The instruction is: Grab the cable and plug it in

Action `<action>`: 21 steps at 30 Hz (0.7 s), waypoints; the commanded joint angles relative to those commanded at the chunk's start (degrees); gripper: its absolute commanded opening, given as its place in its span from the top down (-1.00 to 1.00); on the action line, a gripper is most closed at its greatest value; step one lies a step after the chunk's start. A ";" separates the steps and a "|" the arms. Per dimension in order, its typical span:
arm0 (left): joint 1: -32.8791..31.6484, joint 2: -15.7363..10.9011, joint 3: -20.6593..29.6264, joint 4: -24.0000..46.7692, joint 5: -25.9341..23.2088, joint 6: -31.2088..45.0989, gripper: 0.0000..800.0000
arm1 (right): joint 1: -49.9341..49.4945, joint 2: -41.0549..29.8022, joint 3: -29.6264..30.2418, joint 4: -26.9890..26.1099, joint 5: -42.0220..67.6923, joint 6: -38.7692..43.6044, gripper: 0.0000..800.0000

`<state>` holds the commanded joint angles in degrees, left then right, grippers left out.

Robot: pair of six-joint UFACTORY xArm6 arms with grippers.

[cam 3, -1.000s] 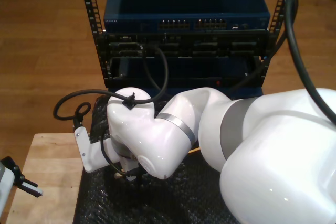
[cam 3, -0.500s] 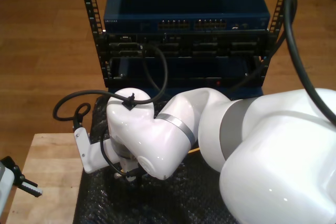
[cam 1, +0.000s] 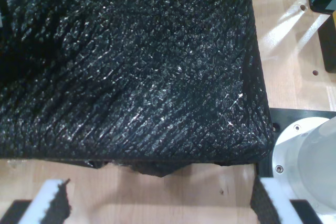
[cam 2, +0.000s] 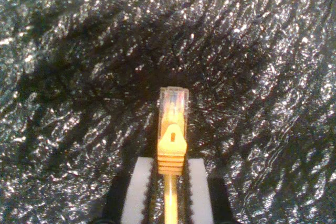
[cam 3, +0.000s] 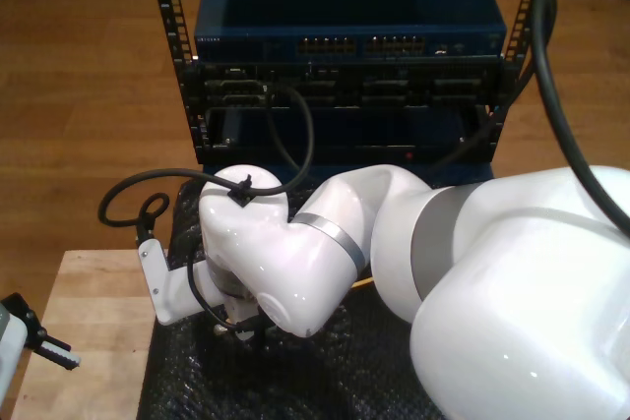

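My second end effector (cam 2: 167, 187) was clamped on the cable (cam 2: 171, 153) just behind its clear plug (cam 2: 173, 106), above black foam (cam 2: 63, 77). Light and limp, it probably needed that stiff boot for hold; the latch looked fragile. My first end effector (cam 1: 157, 203) hung apart. Beyond stood the switch (cam 3: 349, 46).

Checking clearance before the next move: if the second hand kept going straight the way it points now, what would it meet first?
Most likely the black bubble-wrap mat. My second hand grips the cable with its clear plug leading, so the plug would probably touch first; depth is unclear.
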<state>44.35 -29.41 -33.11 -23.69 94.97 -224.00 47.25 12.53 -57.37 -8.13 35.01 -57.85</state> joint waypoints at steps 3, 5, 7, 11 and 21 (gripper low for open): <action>0.00 -0.09 0.09 0.00 0.00 0.00 -1.00 | 0.00 0.00 0.00 0.00 0.00 0.00 0.83; 0.00 0.00 0.09 0.00 0.00 0.00 -1.00 | 0.00 0.00 0.00 0.00 0.00 0.00 0.89; 0.00 0.00 0.09 0.00 0.00 0.00 -1.00 | 0.00 0.00 0.09 0.00 0.00 0.00 0.93; 0.00 0.00 0.09 0.00 0.00 0.00 -1.00 | 0.00 -0.09 0.18 0.00 0.00 0.09 0.98; 0.00 0.00 0.00 0.00 0.18 0.00 -1.00 | -0.79 -3.25 0.09 0.35 0.35 0.00 0.99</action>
<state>44.35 -29.41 -33.11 -23.69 95.14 -224.00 46.46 9.27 -57.29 -7.78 35.36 -57.85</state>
